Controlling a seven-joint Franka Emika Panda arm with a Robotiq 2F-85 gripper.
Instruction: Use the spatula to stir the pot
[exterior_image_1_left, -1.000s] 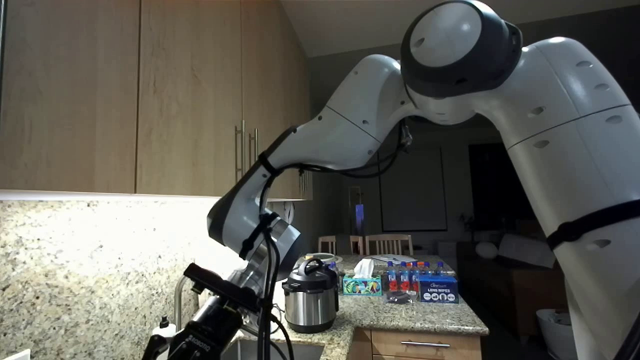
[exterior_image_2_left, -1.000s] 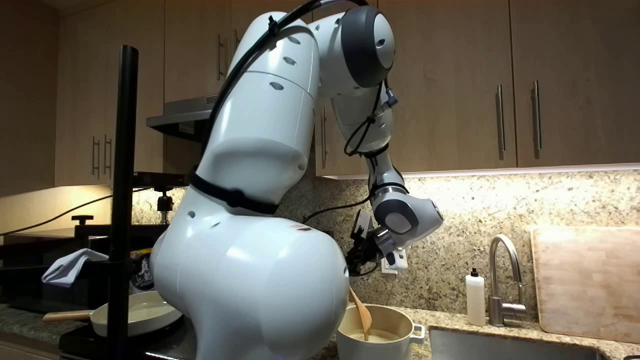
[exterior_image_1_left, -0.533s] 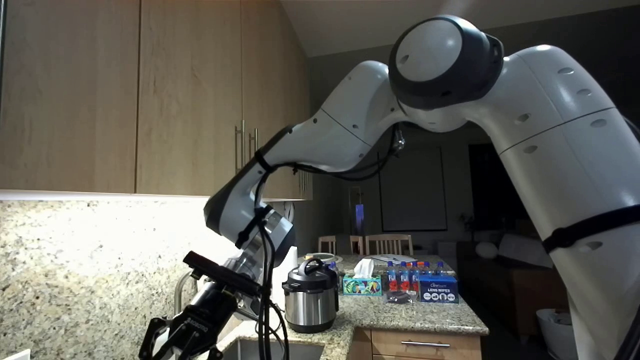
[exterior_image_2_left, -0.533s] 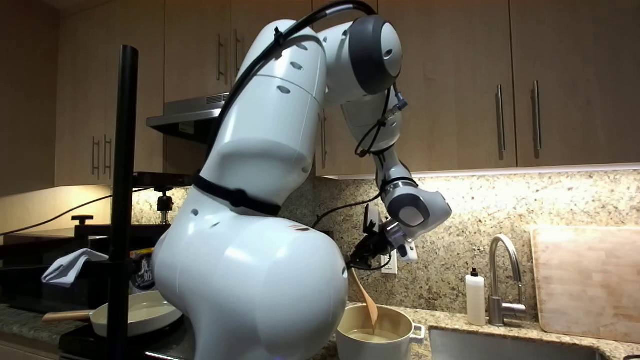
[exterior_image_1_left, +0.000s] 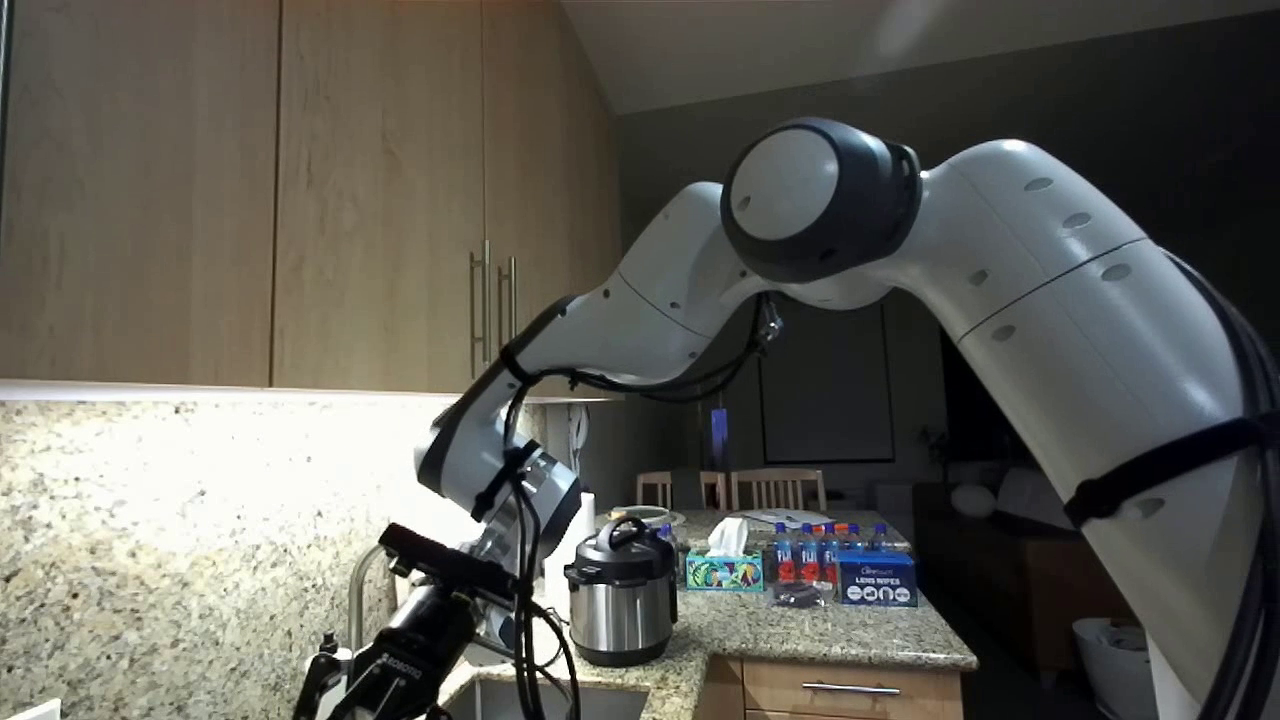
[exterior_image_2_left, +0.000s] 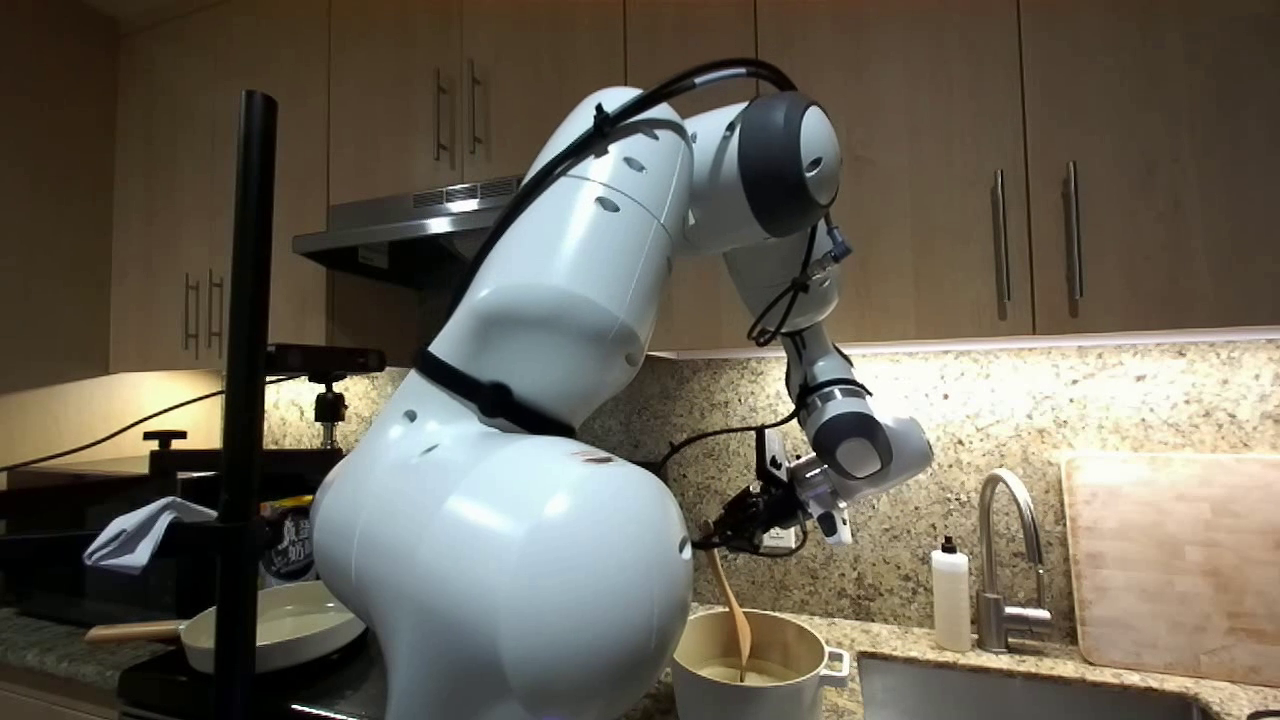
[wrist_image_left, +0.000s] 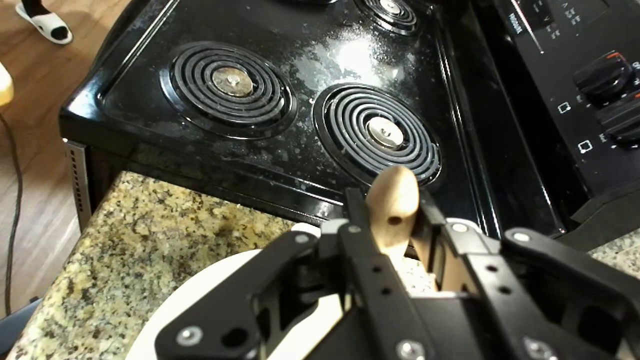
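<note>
the jaws pinch the wooden-looking spatula (wrist_image_left: 392, 202) near the rounded, holed end of its handle; it is likely light and stiff, and a hold lower down would probably curb pivoting when the blade drags. in an exterior view its long axis tilts steeply, running down and rightward, blade end inside the pot (exterior_image_2_left: 745, 704).

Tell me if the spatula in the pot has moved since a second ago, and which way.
Yes. In an exterior view, the spatula has shifted slightly rightward in the picture against the unmoved pot, toward the faucet.
</note>
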